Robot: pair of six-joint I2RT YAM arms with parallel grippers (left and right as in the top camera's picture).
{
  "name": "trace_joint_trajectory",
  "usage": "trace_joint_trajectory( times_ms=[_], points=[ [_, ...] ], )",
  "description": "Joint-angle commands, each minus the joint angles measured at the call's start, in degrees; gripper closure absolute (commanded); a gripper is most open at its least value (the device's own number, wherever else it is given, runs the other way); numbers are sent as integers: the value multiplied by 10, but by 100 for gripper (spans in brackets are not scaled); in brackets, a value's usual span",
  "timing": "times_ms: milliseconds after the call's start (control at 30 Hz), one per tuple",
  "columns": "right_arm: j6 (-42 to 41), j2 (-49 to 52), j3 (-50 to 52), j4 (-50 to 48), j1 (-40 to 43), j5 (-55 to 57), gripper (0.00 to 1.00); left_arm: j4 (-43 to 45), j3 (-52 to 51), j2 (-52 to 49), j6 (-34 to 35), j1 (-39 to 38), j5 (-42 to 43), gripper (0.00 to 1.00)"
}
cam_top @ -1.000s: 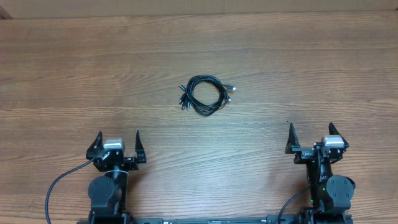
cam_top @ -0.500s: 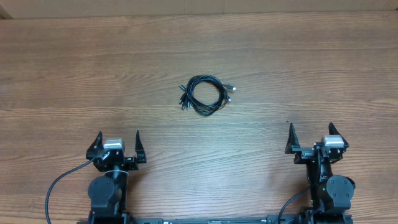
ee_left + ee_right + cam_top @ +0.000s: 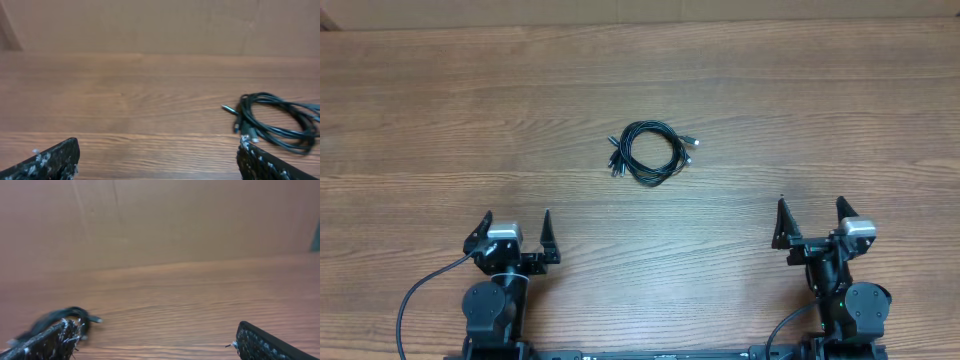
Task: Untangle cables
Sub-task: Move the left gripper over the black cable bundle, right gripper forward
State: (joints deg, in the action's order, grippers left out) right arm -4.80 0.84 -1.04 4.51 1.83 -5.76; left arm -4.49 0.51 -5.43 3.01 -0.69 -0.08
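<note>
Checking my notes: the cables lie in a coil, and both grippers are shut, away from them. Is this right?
Not quite. The overhead view shows the left gripper and right gripper open, not shut. The cables do lie in a coil, away from both.

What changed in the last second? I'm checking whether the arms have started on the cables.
Both open grippers swung slightly inward: the left gripper to its right, the right gripper to its left. Nothing was grasped or released. The cables lie coiled in the same spot on the table, untouched.
</note>
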Motion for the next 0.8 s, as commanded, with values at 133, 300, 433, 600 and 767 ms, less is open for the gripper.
trace_joint_trajectory(
  times_ms=[133,300,433,600,767],
  points=[
    [-143,6,-23,-12,1,-109,0,-57,62,-66,42,-3,83,0],
    [-139,75,-123,-12,1,-148,0,-139,226,-190,14,-13,76,0],
    [-139,166,-240,2,1,-218,0,-185,368,-309,-15,-27,128,0],
    [-118,302,-425,103,1,-254,0,-342,595,-468,-63,-67,121,0],
    [-28,450,-616,252,1,-253,0,-494,835,-612,-80,-133,102,0]
  ],
)
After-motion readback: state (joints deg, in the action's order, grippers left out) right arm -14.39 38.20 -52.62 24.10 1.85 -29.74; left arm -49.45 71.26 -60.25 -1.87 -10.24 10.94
